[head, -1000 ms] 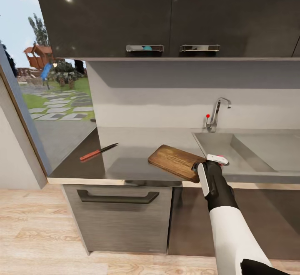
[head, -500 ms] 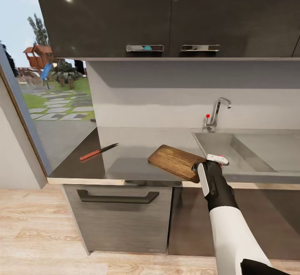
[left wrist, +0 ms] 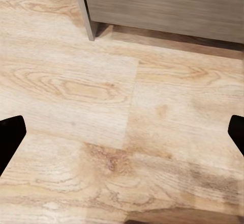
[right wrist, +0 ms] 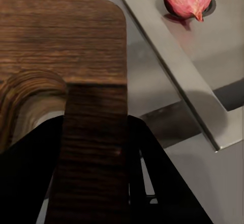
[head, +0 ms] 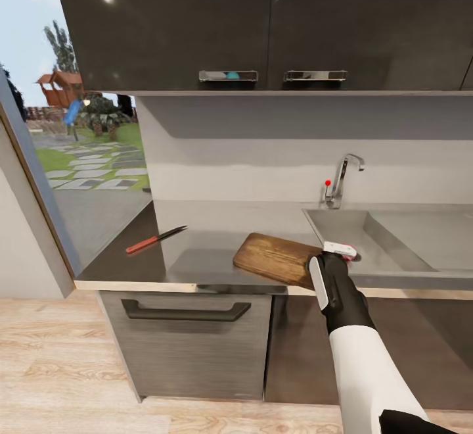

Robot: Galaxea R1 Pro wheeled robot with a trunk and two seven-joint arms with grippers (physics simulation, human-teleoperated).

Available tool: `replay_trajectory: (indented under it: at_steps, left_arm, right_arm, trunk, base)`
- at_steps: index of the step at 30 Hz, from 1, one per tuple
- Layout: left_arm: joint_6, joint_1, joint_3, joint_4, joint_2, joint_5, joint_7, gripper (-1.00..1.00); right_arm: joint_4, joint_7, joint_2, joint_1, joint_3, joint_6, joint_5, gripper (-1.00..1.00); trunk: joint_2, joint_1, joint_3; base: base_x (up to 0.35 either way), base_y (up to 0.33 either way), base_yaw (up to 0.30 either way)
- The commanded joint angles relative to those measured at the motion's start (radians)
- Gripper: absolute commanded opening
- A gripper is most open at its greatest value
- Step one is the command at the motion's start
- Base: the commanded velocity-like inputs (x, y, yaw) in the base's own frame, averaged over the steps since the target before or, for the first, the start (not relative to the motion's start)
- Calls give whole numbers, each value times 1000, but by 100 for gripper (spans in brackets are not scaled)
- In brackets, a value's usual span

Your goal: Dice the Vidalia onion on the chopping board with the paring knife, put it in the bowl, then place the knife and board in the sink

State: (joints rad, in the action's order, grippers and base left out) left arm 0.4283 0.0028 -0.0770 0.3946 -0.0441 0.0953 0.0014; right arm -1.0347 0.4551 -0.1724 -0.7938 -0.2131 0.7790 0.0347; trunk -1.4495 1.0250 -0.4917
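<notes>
Brown wooden chopping board (head: 276, 259) with rounded corners, handle end clamped in right tool (head: 326, 264), left tool (left wrist: 122, 137) spread wide, holding nothing

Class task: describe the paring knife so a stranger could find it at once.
Start at the grey countertop and go to its window end, away from the sink. The paring knife lies flat there, alone: slim, red-handled, with a dark pointed blade, unlike the broad wooden chopping board.
</notes>
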Motion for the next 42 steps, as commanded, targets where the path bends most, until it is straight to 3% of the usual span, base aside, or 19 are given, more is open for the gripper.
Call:
replay_trajectory:
  at_steps: [1, 11, 42]
  left_arm:
    - [1, 0, 3, 1, 0, 9, 0, 100]
    - [1, 0, 3, 1, 0, 10, 0, 100]
    - [1, 0, 3, 1, 0, 9, 0, 100]
  right_arm:
    - [-2, 0, -1, -1, -2, 5, 2, -100]
    - [-13, 0, -1, -1, -2, 4, 2, -100]
    - [-14, -11, 0, -1, 0, 4, -1, -100]
  trunk:
    - [-1, 0, -1]
    - [-1, 0, -1]
    - [-1, 0, 46]
  base:
    - [0, 0, 0]
    - [0, 0, 0]
    - [0, 0, 0]
